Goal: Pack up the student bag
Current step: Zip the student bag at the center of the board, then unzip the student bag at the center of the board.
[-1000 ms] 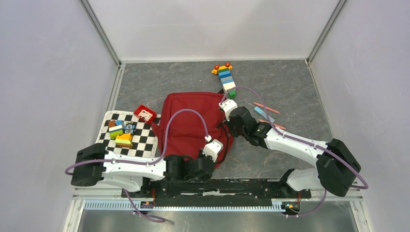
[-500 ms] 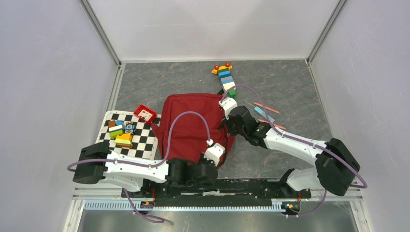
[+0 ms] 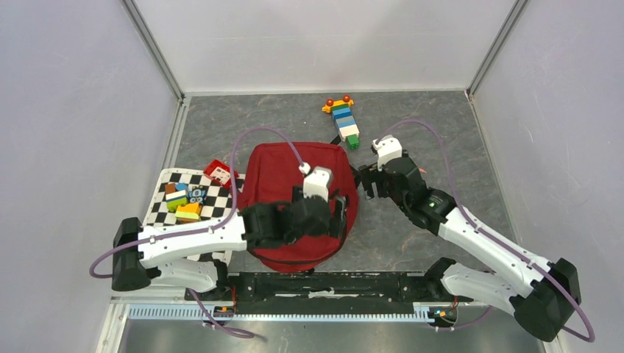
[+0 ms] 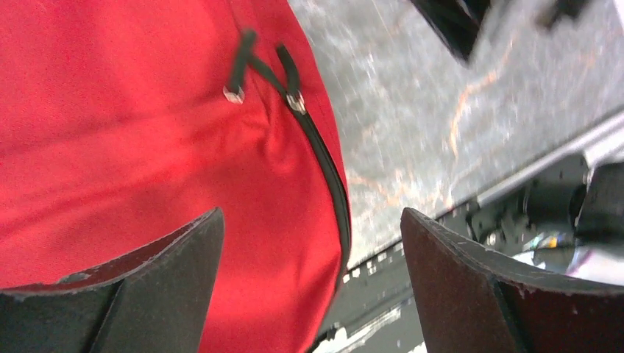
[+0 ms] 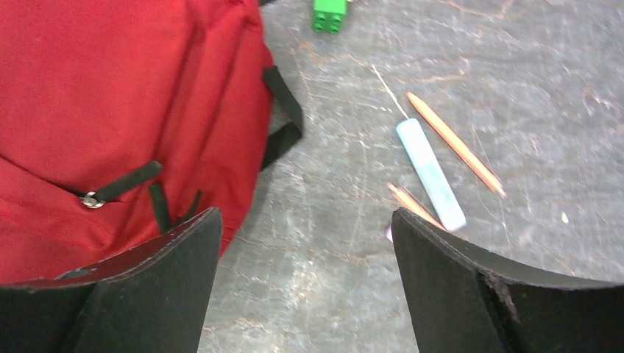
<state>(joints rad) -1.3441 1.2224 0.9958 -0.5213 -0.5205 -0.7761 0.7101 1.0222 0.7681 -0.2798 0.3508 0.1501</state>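
The left arm [image 3: 191, 235] reaches over the dark-red student bag [image 3: 276, 165].

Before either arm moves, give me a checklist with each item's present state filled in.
1. Left gripper open and empty, over the student bag: ok.
2. Right gripper open and empty, over bare table beside the bag: ok.
3. Bag open for packing: zipper looks closed, no lining shows: not ok.
4. Pencils and blue stick lie unobstructed right of the bag: ok.
5. Blocks on the checkered mat packed: not ok.
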